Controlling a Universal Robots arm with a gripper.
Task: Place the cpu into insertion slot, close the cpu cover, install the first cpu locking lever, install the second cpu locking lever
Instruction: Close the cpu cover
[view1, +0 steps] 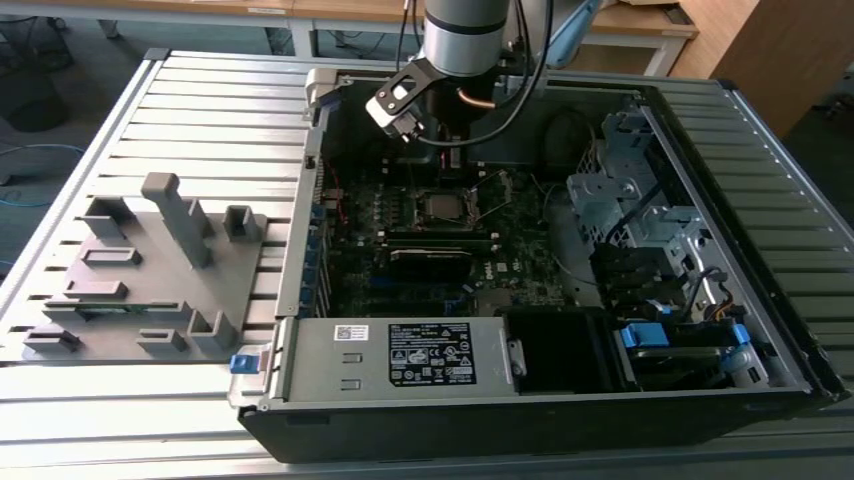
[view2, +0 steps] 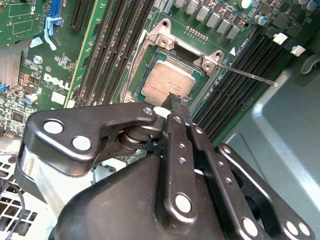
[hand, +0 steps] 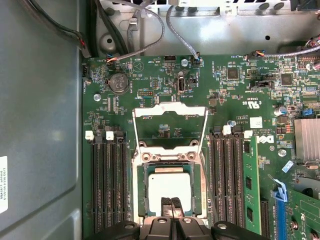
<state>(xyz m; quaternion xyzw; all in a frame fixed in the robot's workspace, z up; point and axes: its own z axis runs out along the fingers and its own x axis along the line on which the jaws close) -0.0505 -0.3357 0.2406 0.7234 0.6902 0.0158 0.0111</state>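
Counter (view1: 200, 110): grey ribbed metal slats right across the near ground, catching a soft sheen.
Desks (view1: 360, 12): pale wood tops on white legs, lined along the back.
Cabinet (view1: 774, 50): wooden, standing back at the exterior view's right.
Floor (view1: 100, 45): grey-blue, showing beyond the counter at the exterior view's left.
Light: even and soft.

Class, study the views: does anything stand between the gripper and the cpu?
Nothing visible does. The gripper is at the edge of the cpu, and the cpu cover is swung open, away from both.
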